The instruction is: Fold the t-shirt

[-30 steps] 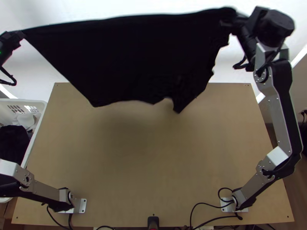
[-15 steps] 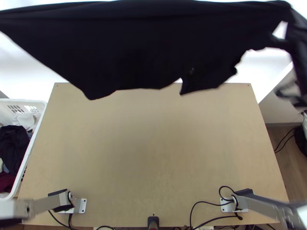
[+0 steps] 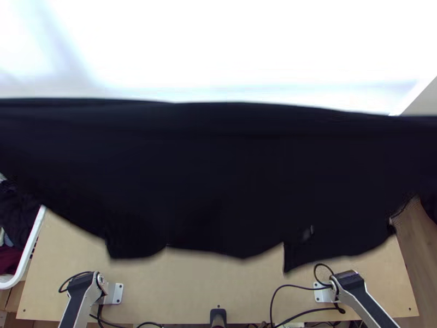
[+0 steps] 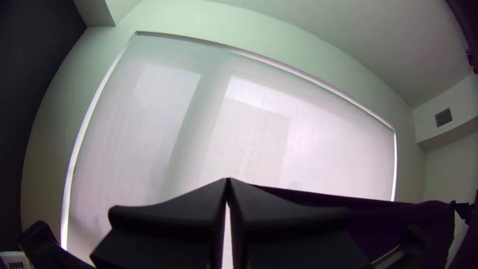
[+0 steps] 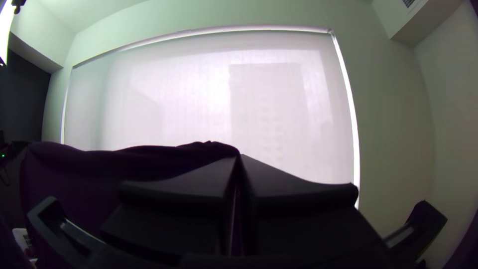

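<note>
Hanging across the top view's middle, black t-shirt (image 3: 218, 180) stretches above the surface (image 3: 191, 290). Left hand (image 4: 227, 181) and right hand (image 5: 240, 157) each pinch its upper edge.

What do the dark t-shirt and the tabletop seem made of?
The t-shirt: soft, matt fabric, perhaps cotton; it sags with a wavy lower edge. The tabletop: smooth, light wooden board by its even tan face; laminate is possible.

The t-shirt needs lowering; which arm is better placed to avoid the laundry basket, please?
Right, probably: the right pincer holds the t-shirt's end away from the laundry basket; the left pincer holds the nearer one.
</note>
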You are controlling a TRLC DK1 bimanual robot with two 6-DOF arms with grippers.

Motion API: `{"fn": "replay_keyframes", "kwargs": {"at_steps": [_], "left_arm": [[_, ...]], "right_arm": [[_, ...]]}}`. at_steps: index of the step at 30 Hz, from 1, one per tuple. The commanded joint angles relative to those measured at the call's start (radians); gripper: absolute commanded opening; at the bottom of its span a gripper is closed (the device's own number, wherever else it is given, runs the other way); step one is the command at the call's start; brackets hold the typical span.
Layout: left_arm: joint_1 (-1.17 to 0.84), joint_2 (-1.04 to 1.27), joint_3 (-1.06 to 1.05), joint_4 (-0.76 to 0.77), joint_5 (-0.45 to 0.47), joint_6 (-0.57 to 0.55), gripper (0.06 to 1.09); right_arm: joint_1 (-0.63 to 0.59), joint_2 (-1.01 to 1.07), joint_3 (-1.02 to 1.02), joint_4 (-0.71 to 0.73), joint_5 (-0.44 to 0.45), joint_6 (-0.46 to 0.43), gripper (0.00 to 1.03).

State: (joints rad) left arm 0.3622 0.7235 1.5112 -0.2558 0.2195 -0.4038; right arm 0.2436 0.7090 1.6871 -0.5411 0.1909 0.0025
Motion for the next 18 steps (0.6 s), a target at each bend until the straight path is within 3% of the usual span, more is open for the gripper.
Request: {"fn": "replay_keyframes", "kwargs": {"at_steps": [1,5,10,12,18], "left_arm": [[0.015,-0.004,-0.103,-0.046,-0.016,-0.009,0.1],[0.011,-0.022,-0.247,-0.108,0.029,-0.01,0.1],[0.009,-0.061,-0.457,-0.125,0.112,-0.012,0.1],[0.0,-0.056,-0.533,-0.142,0.155,-0.012,0.1],[-0.069,0.05,-0.674,-0.042,0.164,-0.009,0.1]], "right_arm": [[0.011,-0.023,-0.09,-0.056,0.035,0.027,0.03],[0.017,-0.088,-0.279,-0.117,0.035,0.102,0.03],[0.06,-0.189,-0.584,-0.089,0.027,0.183,0.03],[0.065,-0.195,-0.688,-0.037,0.027,0.194,0.03],[0.06,-0.095,-0.843,0.176,0.022,0.194,0.03]]}}
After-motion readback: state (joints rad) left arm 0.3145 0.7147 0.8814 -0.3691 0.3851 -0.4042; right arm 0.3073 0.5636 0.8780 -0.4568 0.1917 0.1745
